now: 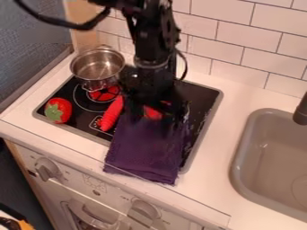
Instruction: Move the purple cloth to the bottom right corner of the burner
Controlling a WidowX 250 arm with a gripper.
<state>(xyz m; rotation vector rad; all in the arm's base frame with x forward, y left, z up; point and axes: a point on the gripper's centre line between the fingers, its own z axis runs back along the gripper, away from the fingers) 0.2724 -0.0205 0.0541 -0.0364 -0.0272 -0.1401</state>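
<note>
The folded purple cloth [146,150] lies directly below the black end effector [156,117] and stretches from it toward the near side of the stove. The end effector hangs over the far end of the cloth; the cloth's long axis runs from there down the view, leaning slightly left, roughly in line with the right side of the black cooktop [203,101]. I cannot tell whether the end effector is apart, together or clamped on the fabric, since its dark tip merges with the dark cloth.

The bottom right corner of the cooktop, with its grey rim [184,170], lies down the view and slightly right of the end effector. The near end of the cloth hangs past the front rim onto the white desk [207,191], and its right near tip is just beside that corner. A strip of black glass separates the rest of the cloth from the right rim.

So the coming move probably calls for a short shift to the right, with the far end drawn nearer to the corner. A straight pull along the cloth's long axis would likely send more of it off the front instead. The long red toy [112,114] sits just left of the cloth's far end, so a swing that way could nudge it.
</note>
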